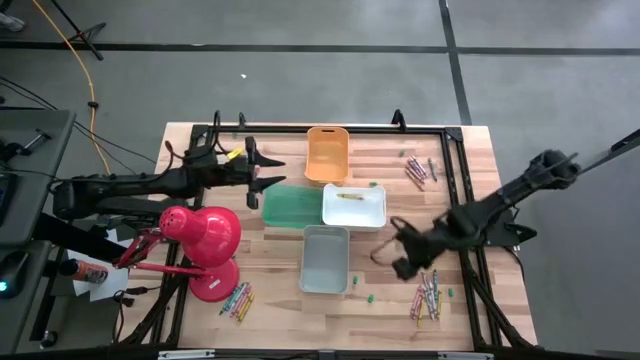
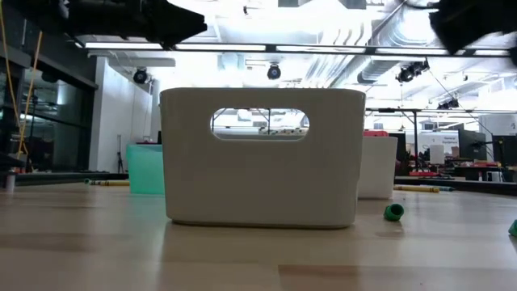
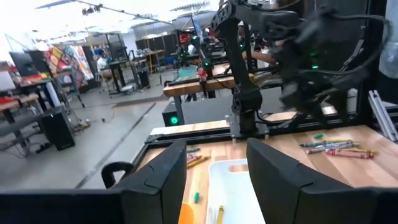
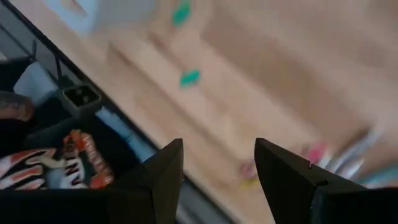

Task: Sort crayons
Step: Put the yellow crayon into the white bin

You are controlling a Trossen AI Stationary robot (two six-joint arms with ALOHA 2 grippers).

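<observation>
Crayons lie in three loose piles on the wooden table: at the far right (image 1: pixel 415 170), at the near right (image 1: pixel 428 297) and at the near left (image 1: pixel 237 300). One yellow crayon (image 1: pixel 349 196) lies inside the white bin (image 1: pixel 375 215). My left gripper (image 1: pixel 272 172) hangs open and level above the table, left of the orange bin (image 1: pixel 327 153), and holds nothing (image 3: pixel 216 149). My right gripper (image 1: pixel 392 248) is open and tilted down, just right of the grey bin (image 1: pixel 325 258) and above the near-right pile. Nothing is between its fingers (image 4: pixel 219 146).
A green bin (image 1: pixel 292 205) stands beside the white one. A red desk lamp (image 1: pixel 205 245) occupies the near left. Small green specks (image 1: pixel 369 297) dot the table, and one (image 2: pixel 393 212) shows near the grey bin (image 2: pixel 258 158). A black frame (image 1: pixel 455 135) rims the table.
</observation>
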